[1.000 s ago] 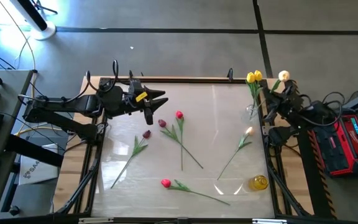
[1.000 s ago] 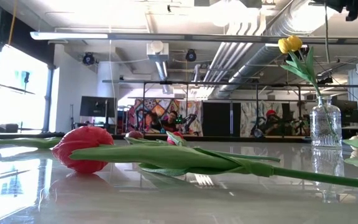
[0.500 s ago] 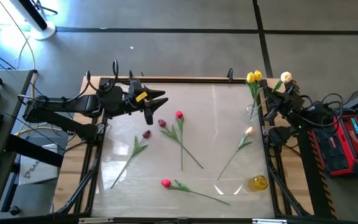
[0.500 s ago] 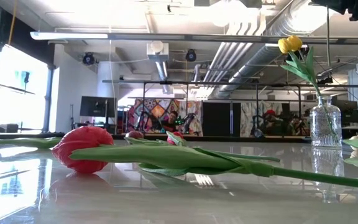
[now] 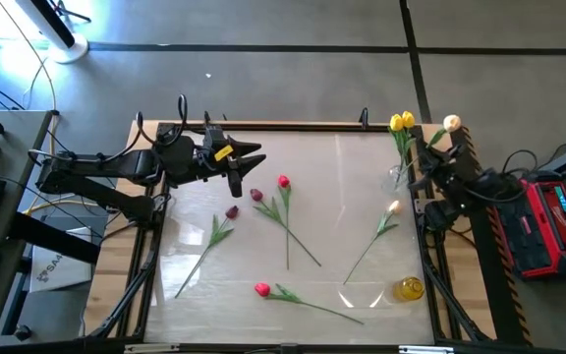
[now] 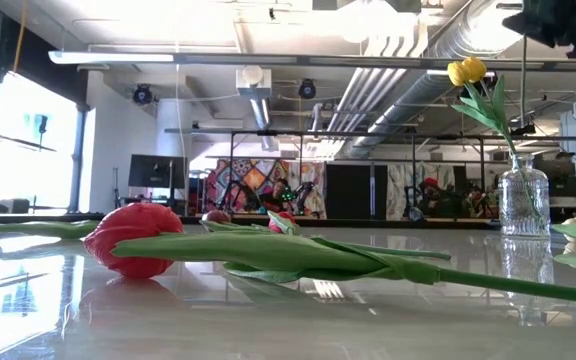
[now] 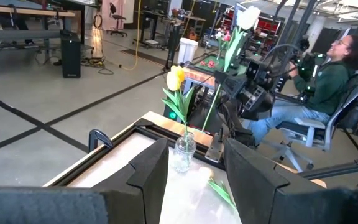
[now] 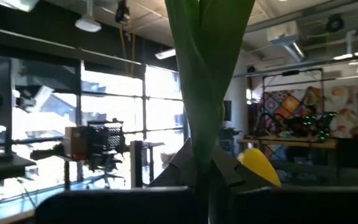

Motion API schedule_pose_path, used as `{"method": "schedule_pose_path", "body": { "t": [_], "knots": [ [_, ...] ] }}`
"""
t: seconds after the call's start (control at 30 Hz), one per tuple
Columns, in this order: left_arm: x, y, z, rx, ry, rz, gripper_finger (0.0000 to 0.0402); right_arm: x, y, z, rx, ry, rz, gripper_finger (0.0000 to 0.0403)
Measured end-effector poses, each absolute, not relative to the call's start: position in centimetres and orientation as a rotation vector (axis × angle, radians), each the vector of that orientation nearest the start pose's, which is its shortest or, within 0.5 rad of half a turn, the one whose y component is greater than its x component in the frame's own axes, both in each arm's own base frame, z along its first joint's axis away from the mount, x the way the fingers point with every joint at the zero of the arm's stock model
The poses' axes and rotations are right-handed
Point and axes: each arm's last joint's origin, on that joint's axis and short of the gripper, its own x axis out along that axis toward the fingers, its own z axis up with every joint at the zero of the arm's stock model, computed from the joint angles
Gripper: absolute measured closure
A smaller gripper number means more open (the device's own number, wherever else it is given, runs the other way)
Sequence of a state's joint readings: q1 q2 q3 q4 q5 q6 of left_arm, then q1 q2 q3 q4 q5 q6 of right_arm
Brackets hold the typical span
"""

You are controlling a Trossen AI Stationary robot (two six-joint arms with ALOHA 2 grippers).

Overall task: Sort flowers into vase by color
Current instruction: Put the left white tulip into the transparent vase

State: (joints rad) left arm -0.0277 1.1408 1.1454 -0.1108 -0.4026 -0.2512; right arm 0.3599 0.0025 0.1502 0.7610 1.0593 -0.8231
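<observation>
R pincer shut on peach tulip, prob. beside vase

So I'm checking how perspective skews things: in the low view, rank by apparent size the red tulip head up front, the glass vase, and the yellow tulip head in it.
1. Red tulip head, nearest the camera.
2. Glass vase.
3. Yellow tulip head.
Nearness inflates the red head; true sizes unsure.
</observation>
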Motion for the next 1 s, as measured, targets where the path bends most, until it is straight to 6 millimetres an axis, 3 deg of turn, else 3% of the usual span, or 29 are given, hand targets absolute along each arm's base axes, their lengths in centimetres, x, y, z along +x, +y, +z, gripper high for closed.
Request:
{"method": "schedule_pose_path", "body": {
  "t": [0.23, 0.5, 1.0],
  "knots": [
    [24.9, 0.4, 39.5, -0.225, 0.057, 0.386, 0.0257, 5.1, -0.9, 24.8, -0.172, -0.304, -0.929, 0.0403],
    [24.9, 0.4, 39.5, -0.225, 0.057, 0.386, 0.0257, 4.5, -1.4, 25.0, -0.249, -0.280, -1.035, 0.0403],
    [24.9, 0.4, 39.4, -0.225, 0.057, 0.386, 0.0257, 5.6, -2.3, 22.9, -0.249, -0.380, -1.121, 0.0403]
  ]
}}
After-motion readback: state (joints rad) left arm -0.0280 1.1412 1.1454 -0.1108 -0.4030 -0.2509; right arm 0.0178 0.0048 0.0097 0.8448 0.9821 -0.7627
